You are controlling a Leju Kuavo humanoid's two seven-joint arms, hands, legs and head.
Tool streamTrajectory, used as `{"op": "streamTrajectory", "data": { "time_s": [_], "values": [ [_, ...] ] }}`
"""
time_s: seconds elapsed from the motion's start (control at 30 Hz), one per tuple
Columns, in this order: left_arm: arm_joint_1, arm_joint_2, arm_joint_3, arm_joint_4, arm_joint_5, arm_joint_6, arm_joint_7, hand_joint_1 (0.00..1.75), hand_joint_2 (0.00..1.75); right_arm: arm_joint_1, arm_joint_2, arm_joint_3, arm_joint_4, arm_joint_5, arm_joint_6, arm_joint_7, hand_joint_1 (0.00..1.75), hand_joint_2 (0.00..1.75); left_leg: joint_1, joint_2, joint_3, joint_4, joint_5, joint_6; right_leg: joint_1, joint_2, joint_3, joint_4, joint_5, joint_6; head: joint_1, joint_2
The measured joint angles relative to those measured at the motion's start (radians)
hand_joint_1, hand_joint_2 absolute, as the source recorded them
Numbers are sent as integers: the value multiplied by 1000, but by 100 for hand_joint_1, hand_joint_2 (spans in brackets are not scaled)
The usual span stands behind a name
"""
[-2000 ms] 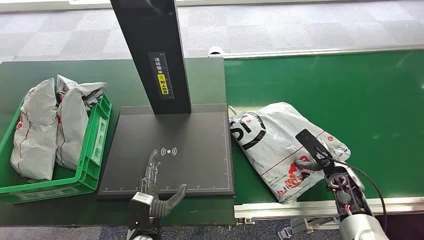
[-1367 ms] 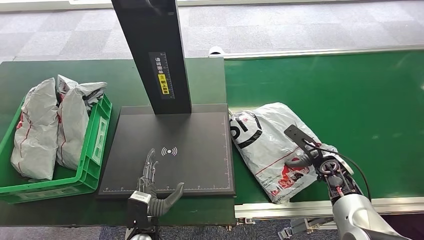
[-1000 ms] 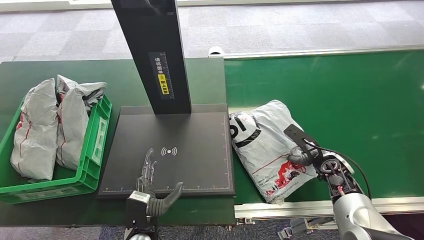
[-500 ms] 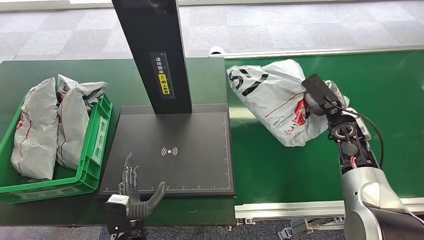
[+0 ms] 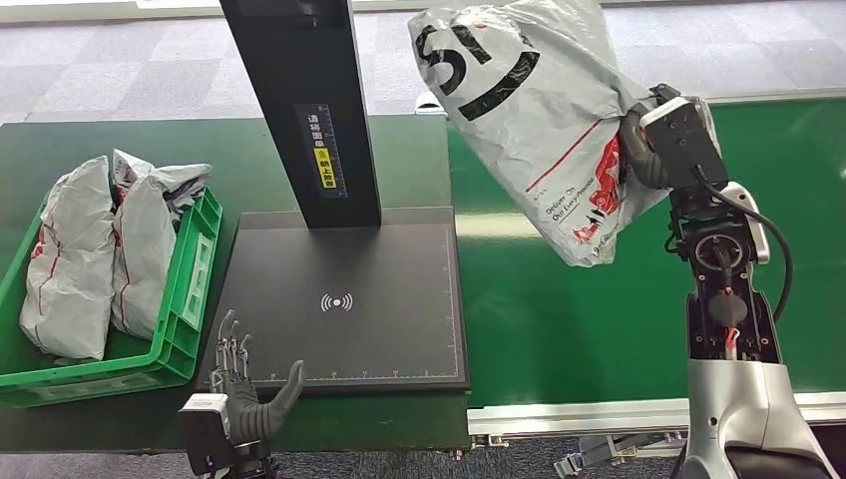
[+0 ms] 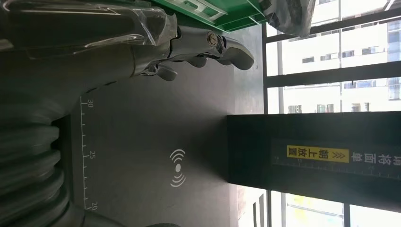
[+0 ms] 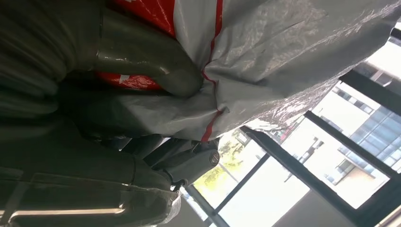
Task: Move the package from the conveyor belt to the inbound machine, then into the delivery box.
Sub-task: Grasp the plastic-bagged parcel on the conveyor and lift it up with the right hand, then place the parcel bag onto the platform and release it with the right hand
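My right hand (image 5: 648,150) is clamped on the package (image 5: 529,100), which hangs clear above the conveyor belt (image 5: 638,299) near its left edge. I should carry it left over the inbound machine (image 5: 399,299) and lay it flat on the centre mark, keeping it off the post, while my left hand (image 5: 244,394) waits empty, fingers apart, at the plate's near-left corner

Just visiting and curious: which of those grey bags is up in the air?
The package with big black lettering, held by the right hand above the belt; the other grey bags lie in the green crate.
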Motion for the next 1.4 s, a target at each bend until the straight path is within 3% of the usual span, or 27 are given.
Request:
{"op": "streamTrajectory", "data": {
  "time_s": [0.17, 0.27, 0.57, 0.73, 1.27, 1.3, 1.4],
  "values": [
    [-2, -6, 13, 0, 3, 0, -5, 0, 175, 27, 5, 45, -47, -17, 15, -4, 175, 175, 0, 0, 0, 0, 0, 0, 0, 0, 1, 0, 0, 0, 0, 0],
    [-4, -8, 19, 1, 17, -2, -13, 0, 175, 35, 18, 80, -48, -26, 71, -16, 175, 175, 0, 0, 0, 0, 0, 0, 0, 0, 1, 0, 0, 0, 0, 0],
    [-61, -8, 14, 66, 95, -10, -25, 0, 175, 71, 183, 306, 171, -126, 225, -131, 175, 175, 2, 0, 0, 0, 1, -1, 3, 0, 0, 0, 0, -1, 0, 0],
    [-77, -8, 4, 92, 105, 1, -26, 0, 175, 85, 245, 397, 264, -147, 251, -143, 175, 175, 2, 0, 0, 0, 1, -1, 3, 0, 0, 0, 0, -1, 0, 0],
    [-81, -7, -5, 115, 127, 17, -26, 0, 175, 88, 268, 463, 337, -182, 252, -122, 175, 175, 1, 0, 0, 0, 1, -1, 2, 0, 0, 0, 0, -1, 0, 0],
    [-80, -6, -6, 114, 128, 19, -26, 0, 175, 92, 268, 469, 341, -186, 250, -124, 154, 175, 1, 0, 0, 0, 1, -1, 2, 0, 0, 0, 0, -1, 0, 0],
    [-66, -1, -9, 95, 125, 28, -27, 0, 175, 115, 264, 485, 350, -205, 230, -139, 24, 175, 1, 0, 0, 0, 1, -1, 2, 0, 0, 0, 0, -1, 0, 0]
  ]
}}
